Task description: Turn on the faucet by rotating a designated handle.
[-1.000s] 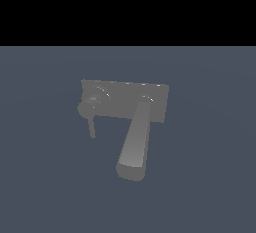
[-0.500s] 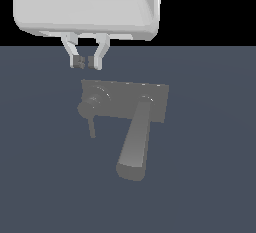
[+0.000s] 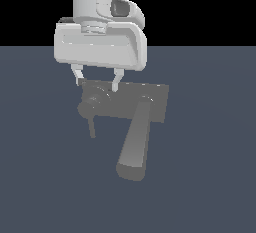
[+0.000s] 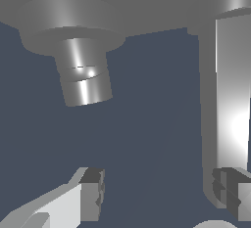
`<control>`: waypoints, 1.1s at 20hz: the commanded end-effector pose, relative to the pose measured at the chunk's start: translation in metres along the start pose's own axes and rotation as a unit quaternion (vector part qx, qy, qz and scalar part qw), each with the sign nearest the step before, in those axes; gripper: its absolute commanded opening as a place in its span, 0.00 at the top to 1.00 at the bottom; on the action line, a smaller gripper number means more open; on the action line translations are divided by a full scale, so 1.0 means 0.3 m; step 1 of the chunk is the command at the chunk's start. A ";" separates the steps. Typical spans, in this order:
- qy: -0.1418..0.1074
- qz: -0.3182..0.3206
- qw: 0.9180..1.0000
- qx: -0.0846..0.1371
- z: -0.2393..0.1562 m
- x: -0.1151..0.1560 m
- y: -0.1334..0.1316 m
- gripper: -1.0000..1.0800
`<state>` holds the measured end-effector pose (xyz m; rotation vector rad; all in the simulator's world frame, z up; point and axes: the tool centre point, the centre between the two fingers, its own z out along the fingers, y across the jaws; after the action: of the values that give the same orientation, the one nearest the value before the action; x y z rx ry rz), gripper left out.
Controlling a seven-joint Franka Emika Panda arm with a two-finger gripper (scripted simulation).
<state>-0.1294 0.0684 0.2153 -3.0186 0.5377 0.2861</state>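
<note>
Lying flat on the dark blue-grey floor, the faucet (image 3: 131, 102) is a plain matte grey fixture near the middle of the exterior view; its rectangular plate (image 3: 159, 103) runs across the view with a slight tilt, and from the plate's right-hand part a long thick spout (image 3: 136, 143) reaches toward the camera, widening as it comes and ending in a rounded tip; at the plate's end toward the exterior view's left sits the handle (image 3: 89, 108), a small round knob with a thin straight rod (image 3: 92, 128) sticking out toward the camera, far slimmer than the spout; in the wrist view the knob (image 4: 81, 58) shows as a stepped cylinder under the plate's edge with bright highlights, and the spout (image 4: 228, 109) appears as a broad pale bar alongside it.

The white gripper (image 3: 97, 82) hangs above the plate's far edge, over the handle's end, its fingertips hiding part of the plate; its two fingers (image 3: 115, 84) point down and stand well apart, wide open, with nothing between them; in the wrist view the dark pads (image 4: 92, 194) frame bare floor, and whether either fingertip touches the fixture cannot be told.
</note>
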 end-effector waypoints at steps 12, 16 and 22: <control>0.048 0.026 0.998 0.031 0.218 0.226 -0.211 0.32; 0.078 0.084 0.993 0.031 0.210 0.332 -0.168 0.24; 0.071 0.102 0.992 -0.026 0.246 0.127 0.025 0.13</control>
<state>-0.0883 0.1285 0.1223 -3.0690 0.6657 0.0991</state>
